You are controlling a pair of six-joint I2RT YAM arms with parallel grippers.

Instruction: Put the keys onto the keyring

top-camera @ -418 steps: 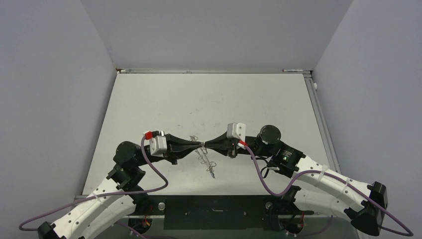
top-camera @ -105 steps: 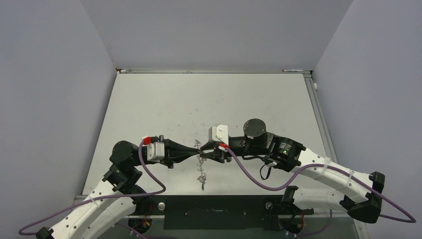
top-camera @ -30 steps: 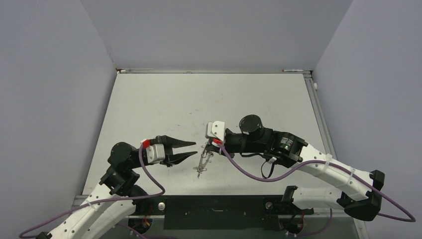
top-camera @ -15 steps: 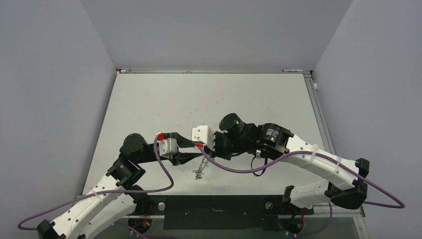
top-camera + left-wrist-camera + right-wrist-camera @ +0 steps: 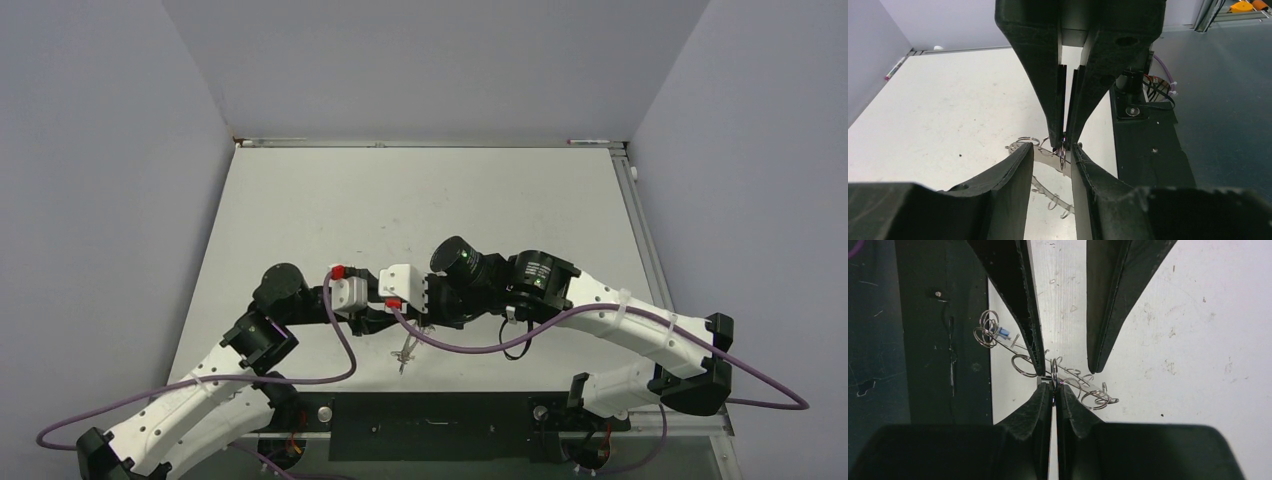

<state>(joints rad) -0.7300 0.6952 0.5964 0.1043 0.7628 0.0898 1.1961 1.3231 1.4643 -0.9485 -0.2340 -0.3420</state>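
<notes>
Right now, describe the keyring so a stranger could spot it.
At the near middle of the table, the left gripper and right gripper meet tip to tip. The keyring is pinched by the right one: a flat grey band fringed with wire loops, with one blue tag.

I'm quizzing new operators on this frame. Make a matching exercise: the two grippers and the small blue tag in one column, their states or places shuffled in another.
Things: 1 left gripper; 2 right gripper; 3 small blue tag.
States: A shut on the grey metal keyring; B at one end of the keyring, clear of both grippers; C open, fingers either side of the keyring.
Pairs: 1-C, 2-A, 3-B.
</notes>
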